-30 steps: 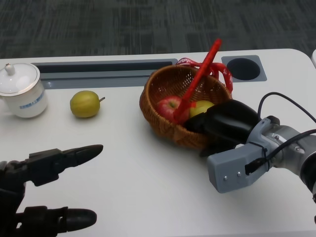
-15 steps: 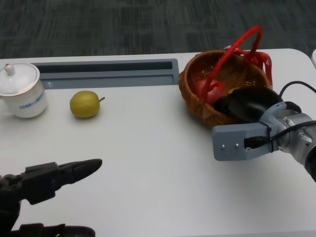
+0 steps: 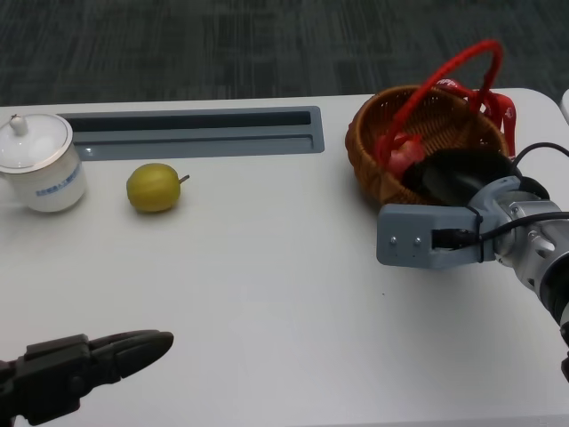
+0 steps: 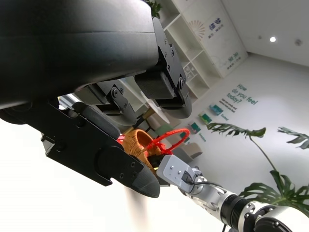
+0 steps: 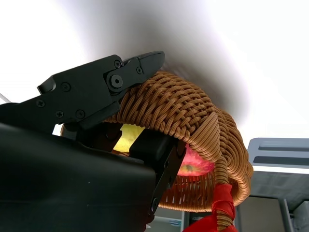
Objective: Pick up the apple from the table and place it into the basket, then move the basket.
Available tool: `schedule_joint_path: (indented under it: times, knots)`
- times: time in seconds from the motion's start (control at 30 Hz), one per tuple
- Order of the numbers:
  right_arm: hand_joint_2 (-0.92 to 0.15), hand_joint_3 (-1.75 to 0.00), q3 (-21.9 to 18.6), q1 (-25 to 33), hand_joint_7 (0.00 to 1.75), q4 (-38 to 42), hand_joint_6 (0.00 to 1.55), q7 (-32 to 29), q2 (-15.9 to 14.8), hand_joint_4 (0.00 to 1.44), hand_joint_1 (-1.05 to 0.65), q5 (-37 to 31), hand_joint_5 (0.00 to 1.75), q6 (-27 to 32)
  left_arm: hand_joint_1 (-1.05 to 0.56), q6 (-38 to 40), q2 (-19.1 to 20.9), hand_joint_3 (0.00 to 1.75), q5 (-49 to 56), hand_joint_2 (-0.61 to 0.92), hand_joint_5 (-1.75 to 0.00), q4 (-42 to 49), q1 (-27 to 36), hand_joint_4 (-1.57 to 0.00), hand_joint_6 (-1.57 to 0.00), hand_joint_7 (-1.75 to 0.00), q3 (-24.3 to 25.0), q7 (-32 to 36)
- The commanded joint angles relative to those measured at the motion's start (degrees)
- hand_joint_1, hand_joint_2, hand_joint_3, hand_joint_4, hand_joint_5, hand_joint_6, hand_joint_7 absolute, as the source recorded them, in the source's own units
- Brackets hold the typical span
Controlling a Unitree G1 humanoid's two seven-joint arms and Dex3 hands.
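A woven brown basket [image 3: 382,156] with a red handle [image 3: 444,71] stands at the table's far right. My right hand [image 3: 458,173] grips its near rim, one finger outside [image 5: 96,92] and others inside. A red apple [image 5: 195,164] and a yellow-green fruit [image 5: 126,137] lie inside the basket [image 5: 183,116]. A second yellow-green apple [image 3: 153,187] sits on the table at the left. My left hand [image 3: 84,369] hovers high at the near left edge, fingers apart and holding nothing. The left wrist view shows the basket [image 4: 137,145] far off.
A white lidded cup [image 3: 37,162] stands at the far left. A grey recessed tray [image 3: 196,133] runs along the table's back edge. Bare white tabletop [image 3: 267,285] lies between my two hands.
My right hand has carried the basket further right and toward the back. My left hand has drawn back toward the near edge.
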Motion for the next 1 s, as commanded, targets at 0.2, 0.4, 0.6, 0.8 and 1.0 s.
schedule_joint_path:
  times: [0.2, 0.4, 0.6, 0.8, 1.0]
  knots:
    - [-0.82, 0.0, -2.12, -0.43, 0.0, 0.2, 0.74, 1.26, -0.71, 0.77, -0.41, 1.35, 0.0, 0.57, -0.41, 1.54, 0.6, 0.0, 0.36, 0.66, -0.01, -0.42, 0.01, -0.88, -0.81, -0.02, 0.77, -0.1]
    - [-0.86, -0.02, 2.4, -1.44, 0.0, 0.17, 0.2, 3.67, -1.49, 0.19, -0.98, -3.09, 0.0, -1.64, -0.41, 2.82, 1.27, 0.0, 0.0, 0.66, -0.01, 0.15, -1.15, -0.87, -0.81, -0.01, 0.26, -0.62]
    - [-0.92, -0.06, 2.15, -2.66, 0.0, -0.05, 0.0, 6.3, -1.34, 0.0, -1.05, -2.38, 0.0, -2.95, -0.4, 2.91, 1.61, 0.0, -0.58, 0.66, 0.0, 2.28, -3.26, -0.86, -0.8, 0.0, -1.08, -1.29]
    - [-0.92, -0.04, -1.73, -3.15, 0.0, -0.38, 0.0, 10.22, -3.12, 0.0, -1.05, 1.63, 0.0, -3.99, -0.42, 3.13, 1.31, 0.0, -0.13, 0.66, 0.0, 3.16, -4.93, -0.86, -0.8, 0.0, -1.83, -1.23]
    - [-0.89, -0.01, -6.26, -2.28, 0.01, -1.07, 0.04, 11.72, -6.56, 0.06, -1.05, 6.37, 0.02, -8.1, -0.43, 2.42, 2.16, 0.0, -0.34, 0.66, -0.01, 5.16, -8.57, -0.88, -0.81, -0.01, -2.62, -1.82]
